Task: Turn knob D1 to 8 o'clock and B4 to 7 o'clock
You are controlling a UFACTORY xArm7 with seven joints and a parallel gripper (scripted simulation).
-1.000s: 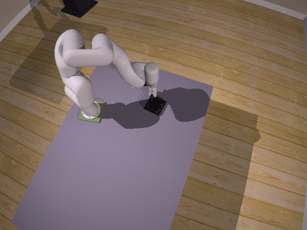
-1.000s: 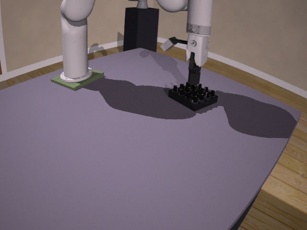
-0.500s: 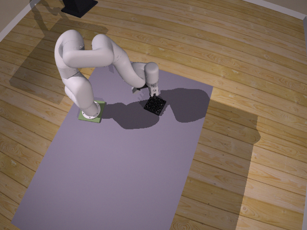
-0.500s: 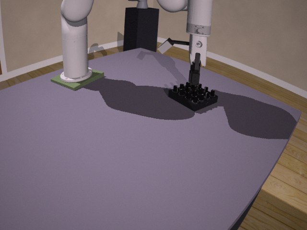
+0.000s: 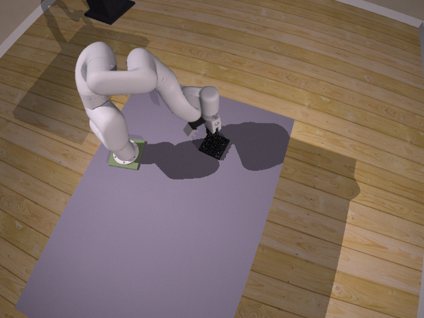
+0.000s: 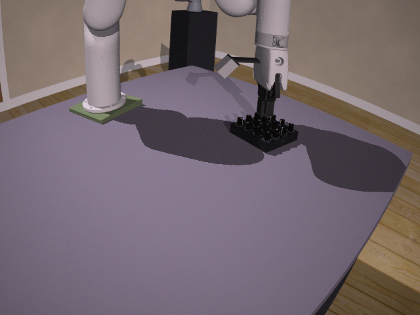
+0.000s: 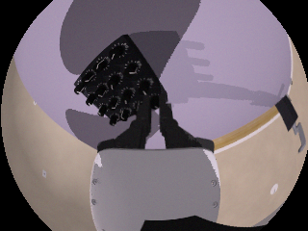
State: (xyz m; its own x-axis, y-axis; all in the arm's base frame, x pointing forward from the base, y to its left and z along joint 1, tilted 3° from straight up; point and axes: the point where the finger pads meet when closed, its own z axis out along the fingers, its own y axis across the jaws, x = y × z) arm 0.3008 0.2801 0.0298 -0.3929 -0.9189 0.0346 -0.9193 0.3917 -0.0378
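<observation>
The black knob box (image 5: 214, 149) (image 6: 271, 138) (image 7: 111, 81) stands on its feet on the grey table (image 5: 144, 222) (image 6: 169, 220), in the arm's shadow. Its knobs are dark and small; their white lines and printed names are too small to read. My gripper (image 5: 211, 134) (image 6: 266, 113) (image 7: 155, 102) points straight down over the box's corner that lies farthest back in the top view. Its fingers stand narrow and reach down around the corner knob there. The fingers hide that knob.
The arm's base stands on a green plate (image 5: 134, 163) (image 6: 111, 114) to the left of the box. A black pedestal (image 5: 109, 9) (image 6: 192, 37) stands on the floor behind the table. The table's right edge (image 6: 390, 203) lies beyond the box.
</observation>
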